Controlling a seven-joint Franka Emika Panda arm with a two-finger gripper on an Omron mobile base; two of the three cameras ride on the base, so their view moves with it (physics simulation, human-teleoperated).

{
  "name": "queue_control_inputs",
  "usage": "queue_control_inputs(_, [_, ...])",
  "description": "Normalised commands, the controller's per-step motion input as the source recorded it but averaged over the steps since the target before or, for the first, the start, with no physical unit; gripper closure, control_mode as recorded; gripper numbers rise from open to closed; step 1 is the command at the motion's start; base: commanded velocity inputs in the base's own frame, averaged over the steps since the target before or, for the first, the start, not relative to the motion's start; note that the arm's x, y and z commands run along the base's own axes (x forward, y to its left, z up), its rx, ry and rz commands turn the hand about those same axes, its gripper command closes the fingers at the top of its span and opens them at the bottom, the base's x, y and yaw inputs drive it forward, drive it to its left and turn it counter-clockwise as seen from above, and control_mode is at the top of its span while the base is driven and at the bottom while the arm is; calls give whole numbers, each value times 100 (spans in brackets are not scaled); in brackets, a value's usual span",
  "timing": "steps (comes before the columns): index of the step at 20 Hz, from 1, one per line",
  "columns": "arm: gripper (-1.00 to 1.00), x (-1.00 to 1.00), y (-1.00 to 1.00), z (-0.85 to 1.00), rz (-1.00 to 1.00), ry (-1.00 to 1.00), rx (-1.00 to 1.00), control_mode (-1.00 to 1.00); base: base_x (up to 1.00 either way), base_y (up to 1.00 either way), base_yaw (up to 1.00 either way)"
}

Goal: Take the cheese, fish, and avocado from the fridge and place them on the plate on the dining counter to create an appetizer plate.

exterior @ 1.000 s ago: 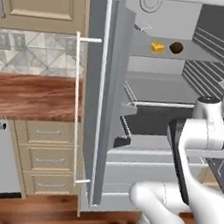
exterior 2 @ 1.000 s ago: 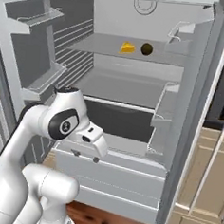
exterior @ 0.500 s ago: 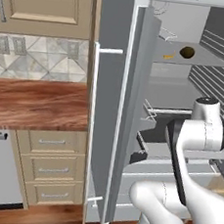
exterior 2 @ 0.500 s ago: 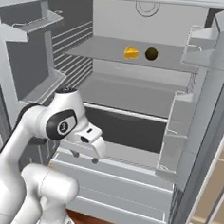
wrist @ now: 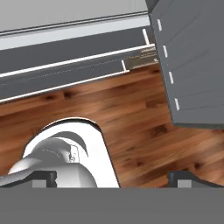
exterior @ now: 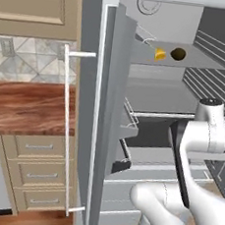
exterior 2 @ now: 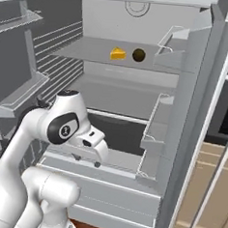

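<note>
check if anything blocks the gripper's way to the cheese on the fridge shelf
Nothing visible does. The cheese sits beside the avocado on an open upper shelf of the fridge, its doors swung wide. The open gripper points down at the floor.

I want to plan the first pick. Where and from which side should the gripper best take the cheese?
Probably from the open front of the fridge, closing across the two flat faces of the cheese wedge. The avocado sits close on one side, apart, so keep clear of it.

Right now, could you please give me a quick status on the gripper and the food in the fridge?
Gripper open, empty, pointing down at the floor. Cheese and avocado side by side on upper fridge shelf. Doors open, nothing blocking.
</note>
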Motion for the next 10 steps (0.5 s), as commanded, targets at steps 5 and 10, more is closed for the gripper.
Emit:
queue_control_inputs(5, [-100,0,0,0,0,0,0,100,66,0,0])
queue_control_inputs(10, [-100,0,0,0,0,0,0,100,59,-18,2])
